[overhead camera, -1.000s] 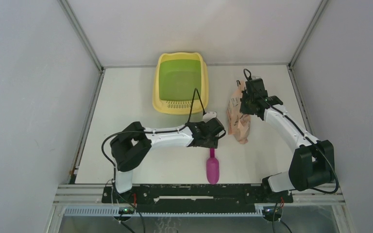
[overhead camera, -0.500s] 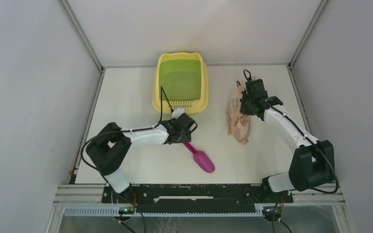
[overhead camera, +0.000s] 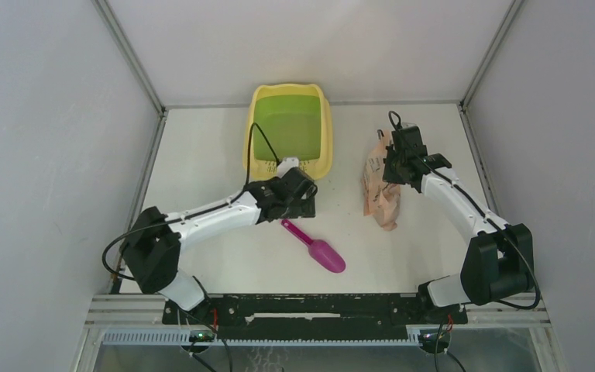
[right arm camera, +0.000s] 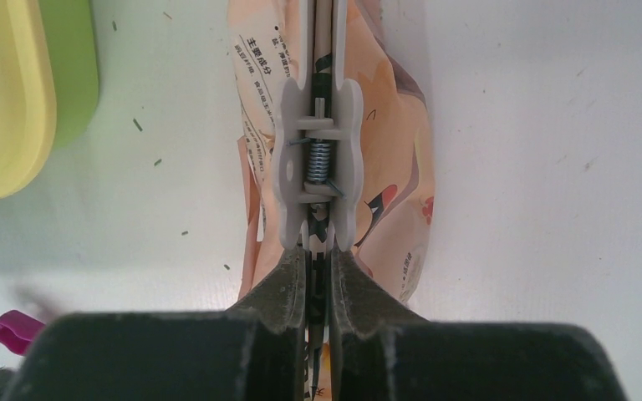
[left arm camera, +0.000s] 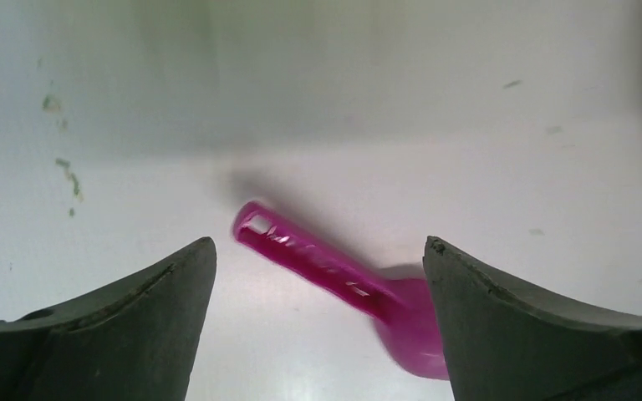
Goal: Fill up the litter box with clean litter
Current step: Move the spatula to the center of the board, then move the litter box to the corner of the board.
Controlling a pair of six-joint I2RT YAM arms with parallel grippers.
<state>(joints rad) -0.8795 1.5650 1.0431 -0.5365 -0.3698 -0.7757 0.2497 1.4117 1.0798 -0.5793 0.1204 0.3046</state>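
Observation:
The litter box [overhead camera: 326,132] stands at the back, yellow-walled, its green basin looking bare. Its corner [right arm camera: 8,109] shows in the right wrist view. A few tiny dark specks of clean litter [right arm camera: 138,125] lie on the table beside it. My left gripper [overhead camera: 302,203] hangs open just in front of the box's grille. The magenta scoop [overhead camera: 319,249] lies loose on the table below it. In the left wrist view the scoop's handle [left arm camera: 309,259] lies between the wide-apart fingers of my left gripper [left arm camera: 319,242], untouched. My right gripper [right arm camera: 318,259] is shut on the top edge of the pink-orange bag [right arm camera: 393,209], right under a white clip [right arm camera: 319,159].
The bag [overhead camera: 378,194] lies right of the box with my right gripper [overhead camera: 400,167] over its far end. Grey walls close in the table on three sides. Small greenish crumbs [left arm camera: 71,175] dot the table near the left gripper.
My left arm swung left with the scoop, then opened and let it go; the scoop now lies slanted on the table. The right arm and the bag have not moved.

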